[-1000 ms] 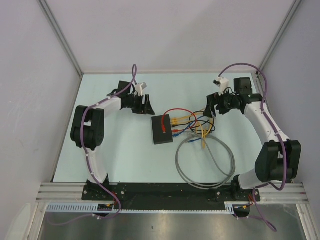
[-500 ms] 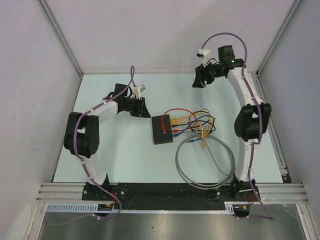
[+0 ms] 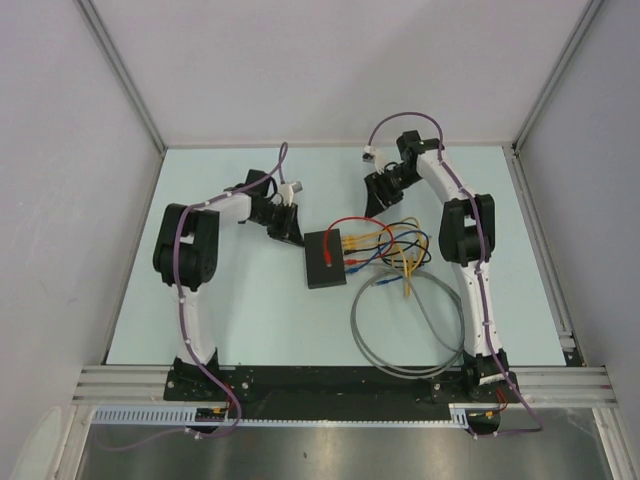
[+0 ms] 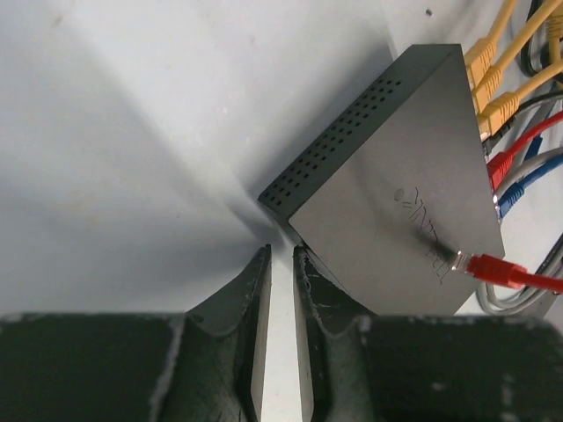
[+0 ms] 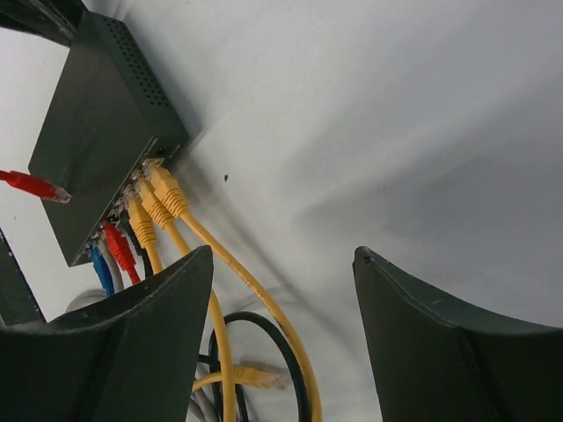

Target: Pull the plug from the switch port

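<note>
On the worktop [image 3: 230, 300], left of centre: left tool [image 4: 281, 251], fingers pinched almost together on nothing, tip just beside the switch [image 4: 396, 193] corner. Centre: switch lying flat, with yellow plugs [image 5: 163, 189], a red plug [image 5: 117, 246] and a blue plug [image 5: 99, 266] seated along its right edge. Right: right tool [image 5: 281, 255], spread wide, hovering clear of the cables. Step judged: approach. Next move likely calls for bracing the switch and closing on one plug. Lid marking faint, illegible.

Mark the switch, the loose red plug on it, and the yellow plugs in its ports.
switch [image 3: 318, 270], top view, bare part of its lid.
loose red plug [image 4: 489, 269], left wrist view, red boot.
yellow plugs [image 5: 167, 192], right wrist view, endmost plug's body.
</note>
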You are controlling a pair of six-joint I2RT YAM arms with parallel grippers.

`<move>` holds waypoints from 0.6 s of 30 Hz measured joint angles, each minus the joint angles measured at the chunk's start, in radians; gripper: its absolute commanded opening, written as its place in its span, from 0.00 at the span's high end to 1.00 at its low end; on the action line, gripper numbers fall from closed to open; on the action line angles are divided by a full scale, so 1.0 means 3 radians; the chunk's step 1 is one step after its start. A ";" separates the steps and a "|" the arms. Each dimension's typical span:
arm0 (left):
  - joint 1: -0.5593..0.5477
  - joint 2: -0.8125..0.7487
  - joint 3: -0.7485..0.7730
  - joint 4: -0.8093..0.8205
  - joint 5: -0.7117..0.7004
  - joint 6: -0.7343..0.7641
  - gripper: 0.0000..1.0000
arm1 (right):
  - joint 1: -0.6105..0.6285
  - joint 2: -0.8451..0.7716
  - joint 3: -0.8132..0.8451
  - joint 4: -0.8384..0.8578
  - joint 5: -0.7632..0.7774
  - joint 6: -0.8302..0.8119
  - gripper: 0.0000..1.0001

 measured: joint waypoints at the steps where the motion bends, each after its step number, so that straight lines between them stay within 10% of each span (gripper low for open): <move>1: -0.0024 0.0034 0.0070 -0.0042 -0.0014 0.0029 0.79 | -0.0003 -0.0027 -0.0070 0.0008 0.0013 0.0000 0.29; 13: -0.0300 0.0469 0.0782 -0.0214 0.0001 0.0088 0.79 | -0.0099 -0.0504 -0.1097 0.0037 0.0267 0.0022 0.24; 18: -0.0326 0.0453 0.0785 -0.0224 -0.0041 0.0095 0.52 | -0.0130 -0.0685 -0.1256 0.0098 0.0340 0.0120 0.18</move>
